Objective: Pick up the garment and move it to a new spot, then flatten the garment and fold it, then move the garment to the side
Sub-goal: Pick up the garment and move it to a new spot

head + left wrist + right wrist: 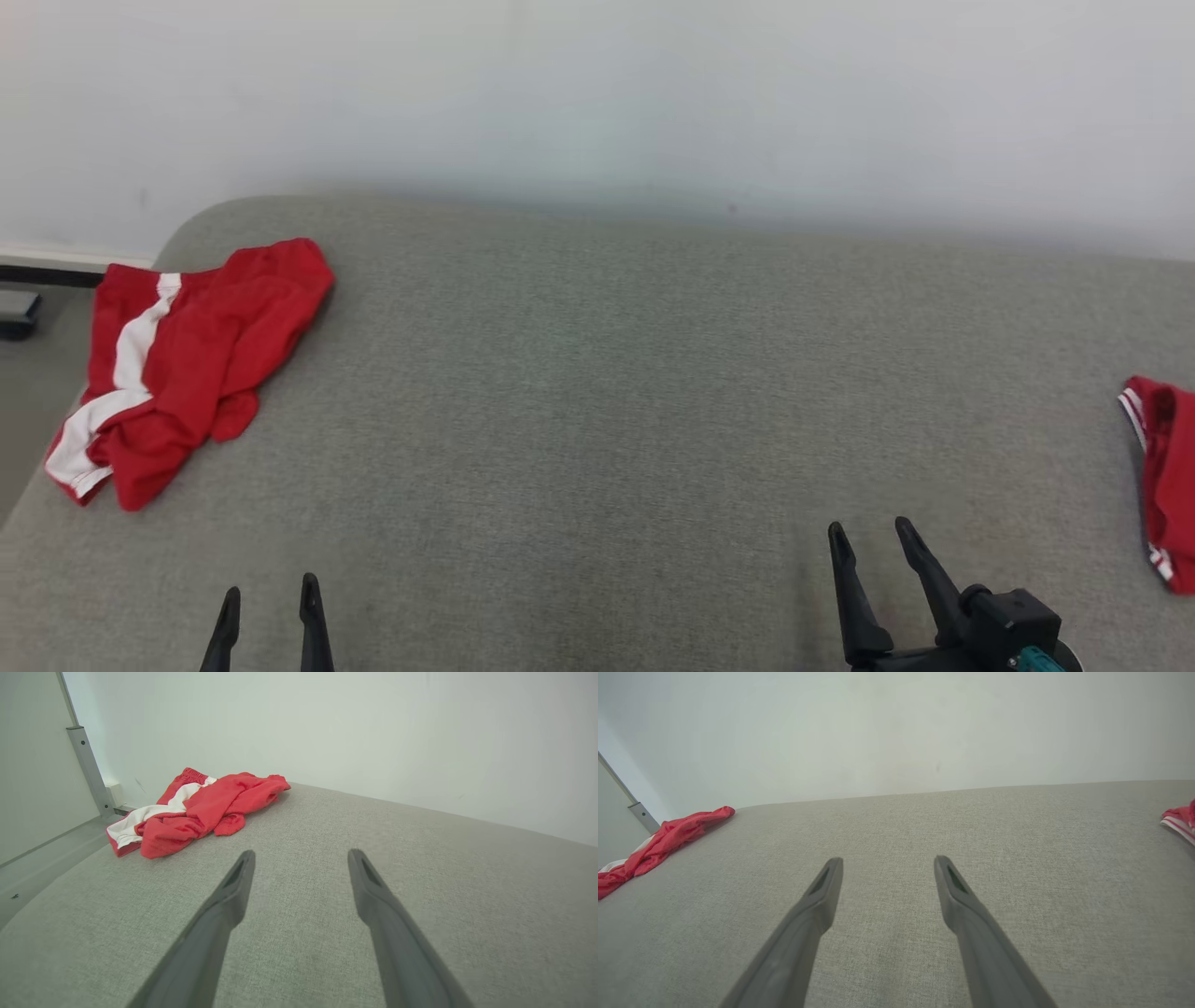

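Head view: the red garment (187, 364) lies bunched up at the far left corner of the grey cloth worktop (607, 373), its white stripe at the edge. Another red cloth (1167, 476) sits at the right edge. The middle is bare.

Left wrist view: the left pincer (301, 853) is wide open and holds nothing.

Right wrist view: the right pincer (888, 858) is open too, low over the woven cloth.

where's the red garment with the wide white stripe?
In the head view, the red garment lies crumpled at the far-left corner of the grey cushion, near the wall, ahead of the open left gripper.
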